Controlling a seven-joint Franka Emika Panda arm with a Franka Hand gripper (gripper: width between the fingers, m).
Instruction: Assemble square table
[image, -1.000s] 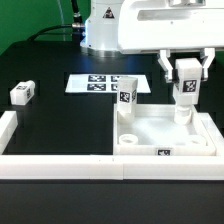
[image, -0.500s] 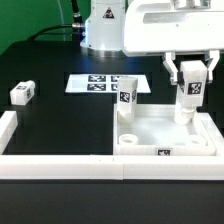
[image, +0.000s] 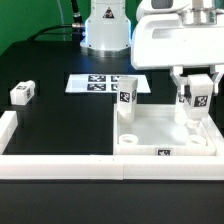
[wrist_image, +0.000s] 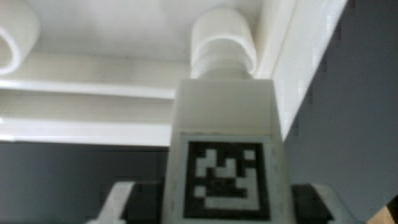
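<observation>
You have the gripper (image: 197, 95) clamped on the held leg (image: 195, 108), a finger on each flank, at about three o'clock in the exterior view. The held leg stands upright with its tag facing the camera, and its lower end comes down toward the tabletop (image: 160, 128) corner at roughly four o'clock of the tray. In the wrist view the leg lines up with a round corner socket (wrist_image: 221, 45) just beyond its tip; you cannot tell from either picture whether it touches the socket.

The tabletop lies at about four o'clock in the exterior view, rim up. The standing leg (image: 126, 95) is upright at the tray's ten o'clock corner. The loose leg (image: 22, 94) lies on its side on the black table at nine o'clock, well apart from the tray. The marker board (image: 92, 83) lies flat at about eleven o'clock, just behind the standing leg. A long white border wall (image: 60, 166) runs along the six o'clock edge.
</observation>
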